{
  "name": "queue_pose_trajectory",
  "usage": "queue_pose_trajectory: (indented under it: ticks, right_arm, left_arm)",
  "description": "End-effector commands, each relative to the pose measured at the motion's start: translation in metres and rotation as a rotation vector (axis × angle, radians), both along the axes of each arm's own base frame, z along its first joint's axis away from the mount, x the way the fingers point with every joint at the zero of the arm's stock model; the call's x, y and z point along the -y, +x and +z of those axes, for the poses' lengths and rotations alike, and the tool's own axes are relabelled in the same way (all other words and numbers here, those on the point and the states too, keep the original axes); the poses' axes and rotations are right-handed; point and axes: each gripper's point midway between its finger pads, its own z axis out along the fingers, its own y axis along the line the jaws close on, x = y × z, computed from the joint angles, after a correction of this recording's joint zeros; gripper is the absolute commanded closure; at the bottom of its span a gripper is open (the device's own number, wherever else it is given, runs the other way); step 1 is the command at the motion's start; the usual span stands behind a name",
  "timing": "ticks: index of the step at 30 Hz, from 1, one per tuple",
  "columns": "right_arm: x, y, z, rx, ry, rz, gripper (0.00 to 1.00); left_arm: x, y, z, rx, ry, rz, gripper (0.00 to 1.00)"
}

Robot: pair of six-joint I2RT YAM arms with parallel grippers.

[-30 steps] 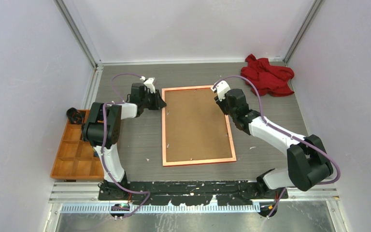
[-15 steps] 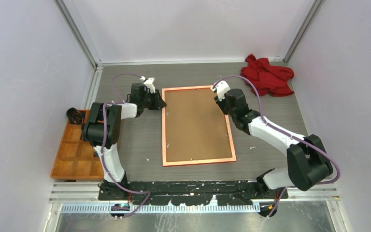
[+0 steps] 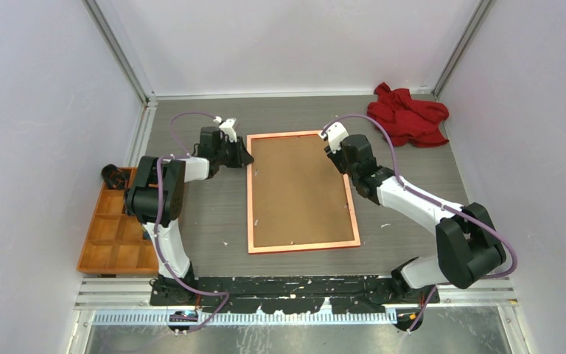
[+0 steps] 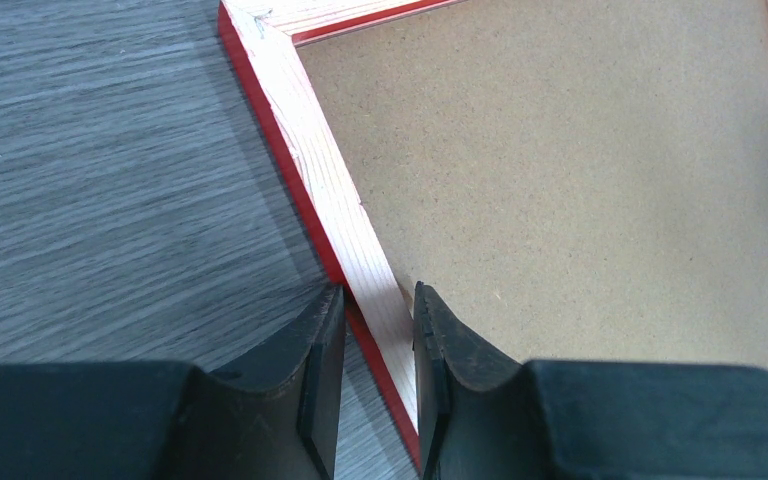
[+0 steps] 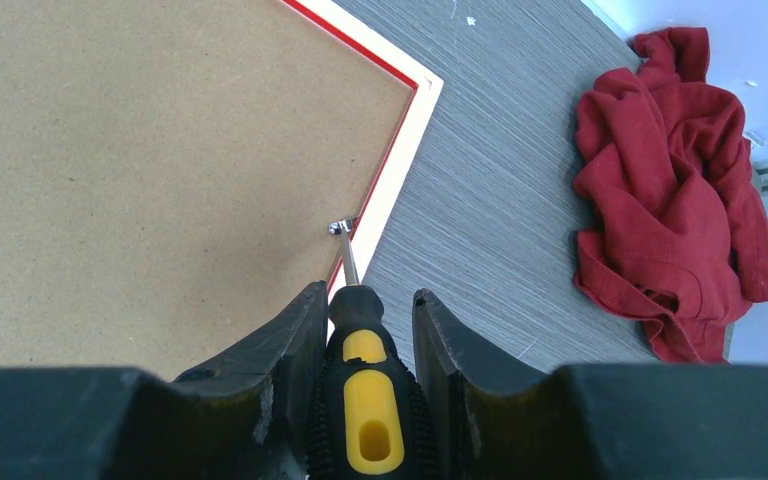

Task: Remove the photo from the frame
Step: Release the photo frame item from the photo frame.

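The frame (image 3: 303, 246) fills the middle of the tabletop (image 3: 214, 221). The left gripper (image 4: 378, 300) is clamped over its left rail, and the right gripper (image 5: 365, 300) holds a screwdriver (image 5: 365, 400) against a clip (image 5: 341, 227) on its right rail. Bare strips run along all four of its sides. A red cloth (image 3: 408, 115) blocks the far right corner, and an orange compartment tray (image 3: 116, 232) lines the left edge.

Diffuse, even light from overhead fills all three views, without glare. Shadows are faint and soft-edged, the clearest being a dim band on the grey counter (image 4: 110, 200) alongside the frame (image 4: 325, 190). In the wrist views the black fingers of the left claw (image 4: 377, 295) and right claw (image 5: 368, 295) appear dark and slightly soft at the lower edge, while farther surfaces are sharp.
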Motion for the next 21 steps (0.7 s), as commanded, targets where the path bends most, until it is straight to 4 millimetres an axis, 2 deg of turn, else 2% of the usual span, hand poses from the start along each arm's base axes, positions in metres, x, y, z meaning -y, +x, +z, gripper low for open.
queue_pose_trajectory:
  ticks: [1,7,21]
  right_arm:
    - [0.0046,0.0088,0.0117,0.038,-0.013,-0.031,0.99]
    - [0.0040,0.0083,0.0151,0.043,-0.002,-0.030,0.99]
    - [0.0066,0.0116,0.0060,0.028,-0.030,-0.043,0.99]
  left_arm:
    - [0.0060,-0.0106,0.0060,0.005,-0.015,-0.064,0.79]
    - [0.0055,-0.0100,0.0063,0.006,-0.015,-0.062,0.79]
    - [0.0053,-0.0099,0.0064,0.006,-0.015,-0.062,0.78]
